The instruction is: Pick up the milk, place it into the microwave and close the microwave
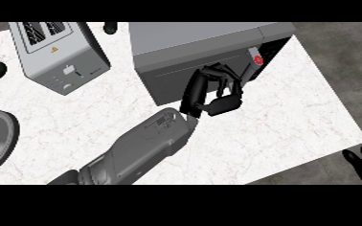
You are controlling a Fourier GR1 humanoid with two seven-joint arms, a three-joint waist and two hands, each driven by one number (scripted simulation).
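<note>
**Inspector:** Location of the milk?

**Assistant:** The milk (pixel 258 60), a small white and red shape, sits in the dark opening at the right end of the microwave (pixel 201 38). Only part of it shows, just past the edge of the grey front panel.

**Inspector:** Left hand?

**Assistant:** The left hand (pixel 212 93) lies against the microwave's grey front panel, near the panel's right edge and just below-left of the milk. Its forearm comes in from the lower left. Its fingers are curled, but I cannot tell whether the hand grips the panel's edge.

**Inspector:** Right hand?

**Assistant:** The right hand (pixel 352 160) rests at the lower right edge of the view, fingers straight and apart, off the white marble counter (pixel 283 124).

**Inspector:** Other items?

**Assistant:** A grey toaster (pixel 60 55) stands on the counter left of the microwave, well apart from it.
</note>
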